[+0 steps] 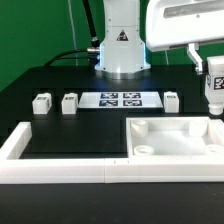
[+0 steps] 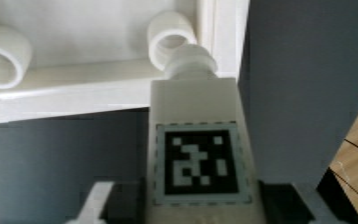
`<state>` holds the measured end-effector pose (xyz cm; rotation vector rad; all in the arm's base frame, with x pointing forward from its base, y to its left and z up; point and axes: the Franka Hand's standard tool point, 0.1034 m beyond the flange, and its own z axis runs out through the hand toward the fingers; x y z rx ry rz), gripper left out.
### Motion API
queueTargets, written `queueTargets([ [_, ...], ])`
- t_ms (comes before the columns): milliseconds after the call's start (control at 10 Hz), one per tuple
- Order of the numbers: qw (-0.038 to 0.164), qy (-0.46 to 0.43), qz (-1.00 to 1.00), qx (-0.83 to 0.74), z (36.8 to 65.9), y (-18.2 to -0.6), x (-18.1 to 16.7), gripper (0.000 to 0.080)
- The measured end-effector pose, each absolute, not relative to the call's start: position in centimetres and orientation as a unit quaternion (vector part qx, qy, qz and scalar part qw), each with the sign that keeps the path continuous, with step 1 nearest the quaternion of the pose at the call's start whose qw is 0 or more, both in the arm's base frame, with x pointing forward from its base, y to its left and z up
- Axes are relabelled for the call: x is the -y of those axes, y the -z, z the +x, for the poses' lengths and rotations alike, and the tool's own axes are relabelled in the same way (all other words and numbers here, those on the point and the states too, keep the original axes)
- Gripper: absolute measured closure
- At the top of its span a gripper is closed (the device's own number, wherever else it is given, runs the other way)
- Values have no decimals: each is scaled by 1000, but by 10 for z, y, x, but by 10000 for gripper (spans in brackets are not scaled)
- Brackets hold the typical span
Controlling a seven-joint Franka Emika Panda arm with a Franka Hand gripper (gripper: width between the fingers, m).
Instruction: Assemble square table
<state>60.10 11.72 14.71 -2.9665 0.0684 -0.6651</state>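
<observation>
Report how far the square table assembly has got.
Done: nothing fitted; the white plastic square tray-like top shows no legs in its visible sockets. In hand: the gripper grips one white tagged leg block, its tip still short of a round corner socket. Left: seating it, plus three white leg blocks lying on the black table.
</observation>
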Motion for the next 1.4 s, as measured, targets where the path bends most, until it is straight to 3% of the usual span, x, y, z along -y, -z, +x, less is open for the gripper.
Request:
queueTargets([
  [400, 49, 219, -974, -18, 601, -147, -116, 509],
  [700, 36, 241, -970, 3, 624, -148, -99, 509],
  [800, 36, 250, -968, 2, 628, -140, -92, 509],
  [1200, 38, 246, -969, 3, 625, -137, -97, 509],
  [1400, 37, 238, -971, 9, 621, -118, -110, 509],
])
